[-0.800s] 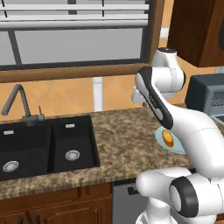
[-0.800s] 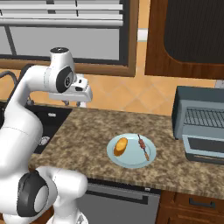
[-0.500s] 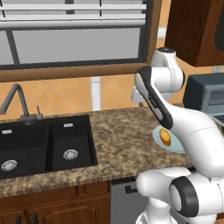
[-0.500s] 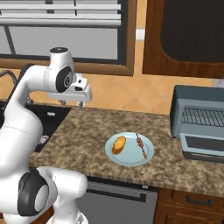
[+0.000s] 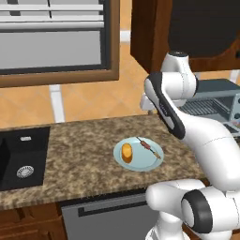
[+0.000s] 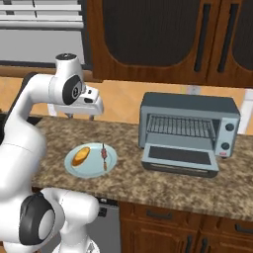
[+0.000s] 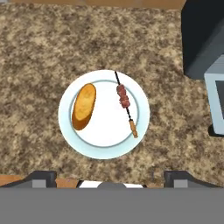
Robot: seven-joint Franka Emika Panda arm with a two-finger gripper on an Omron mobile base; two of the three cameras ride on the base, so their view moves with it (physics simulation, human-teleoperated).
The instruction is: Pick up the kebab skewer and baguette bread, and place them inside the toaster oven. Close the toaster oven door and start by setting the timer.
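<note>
The gripper (image 7: 111, 176), jaws spread wide and holding nothing, hangs high over a pale plate (image 7: 70, 135) at frame centre. The baguette bread (image 7: 84, 106) and kebab skewer (image 7: 125, 103) lie lengthwise, bottom to top. The right base view adds the toaster oven (image 6: 187, 131) at right, the toaster oven door (image 6: 180, 159) dropped open. Both base views have shifted since earlier.

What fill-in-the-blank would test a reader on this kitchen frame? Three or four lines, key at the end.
1. The baguette bread and the kebab skewer lie side by side on a pale round ____.
2. The toaster oven door is ____.
3. The tool hangs above the counter, holding ____.
4. The toaster oven has its knobs on its ____ side.

Missing words: plate; open; nothing; right
</note>
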